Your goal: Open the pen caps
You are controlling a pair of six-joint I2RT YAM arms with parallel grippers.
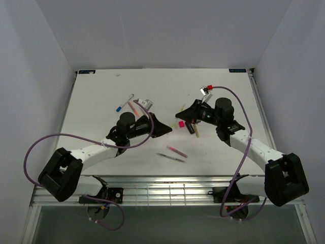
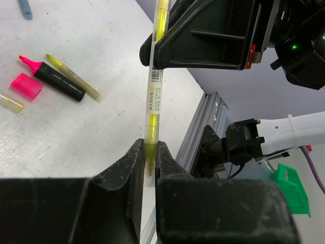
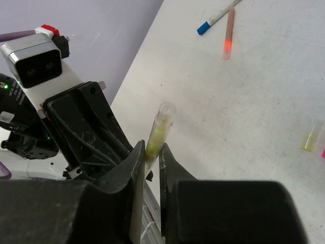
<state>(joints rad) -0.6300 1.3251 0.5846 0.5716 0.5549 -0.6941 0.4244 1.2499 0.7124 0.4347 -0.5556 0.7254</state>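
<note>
A thin yellow highlighter (image 2: 154,86) is held in the air between both grippers. My left gripper (image 2: 149,147) is shut on its lower end, where a short clear tip shows between the jaws. My right gripper (image 3: 152,150) is shut on the other part, and a clear yellow-tinted end piece (image 3: 165,113) sticks out past its jaws. In the top view the left gripper (image 1: 166,129) and right gripper (image 1: 181,113) meet near the table's middle. I cannot tell which end is the cap.
On the table lie a loose pink cap (image 2: 27,85), a black highlighter with a bare pink tip (image 2: 56,79), a thin yellow pen (image 2: 73,77) and a small clear yellow cap (image 3: 312,136). A blue-capped white pen (image 1: 124,102) and an orange pen (image 1: 133,108) lie further back. A pink pen (image 1: 176,151) and a grey pen (image 1: 170,157) lie near the front.
</note>
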